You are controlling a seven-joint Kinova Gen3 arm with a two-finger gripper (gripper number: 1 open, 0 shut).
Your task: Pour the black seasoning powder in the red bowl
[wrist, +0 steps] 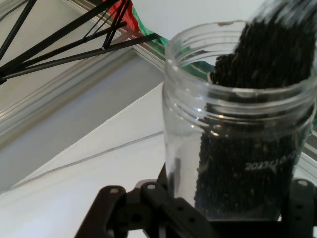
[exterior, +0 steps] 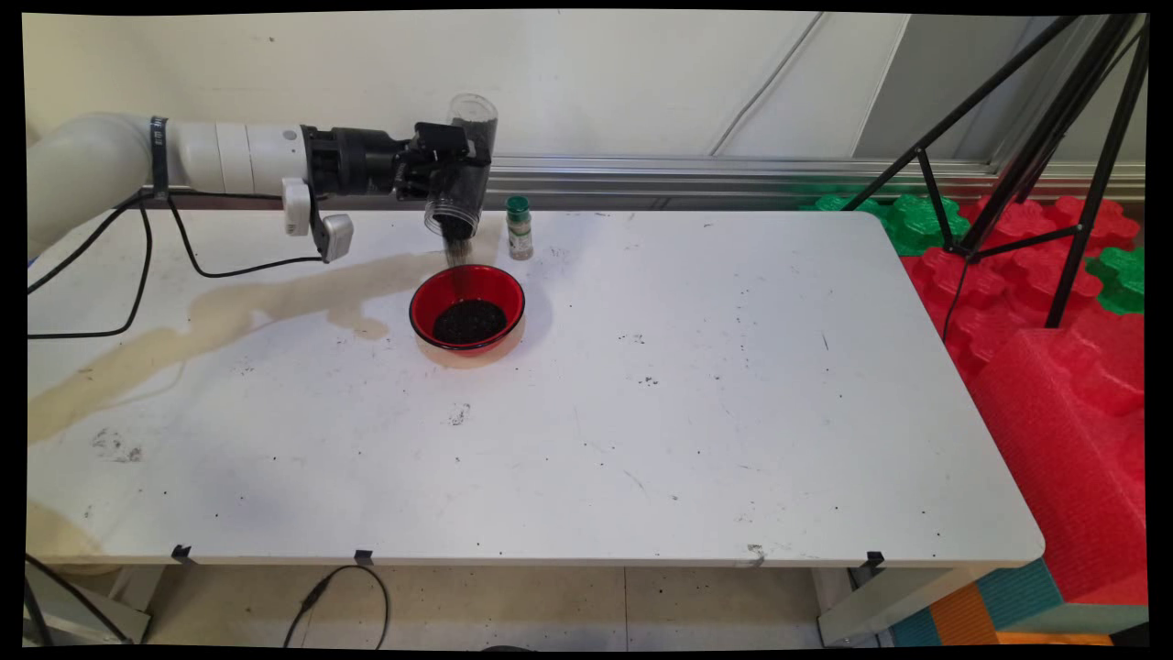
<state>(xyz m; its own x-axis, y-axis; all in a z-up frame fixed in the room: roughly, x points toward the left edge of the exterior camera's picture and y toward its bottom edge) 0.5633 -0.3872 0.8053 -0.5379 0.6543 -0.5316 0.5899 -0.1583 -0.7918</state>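
gripper (exterior: 451, 174) clamps clear jar (exterior: 464, 165) — tipped, apparently spilling dark grains (exterior: 458, 247); red bowl (exterior: 467, 312) below

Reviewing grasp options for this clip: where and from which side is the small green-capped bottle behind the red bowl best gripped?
Grip the green-capped bottle across its narrow body just below the cap, probably from the table's open right side: it stands upright, with the red bowl in front and the gripper holding the clear jar on its left.
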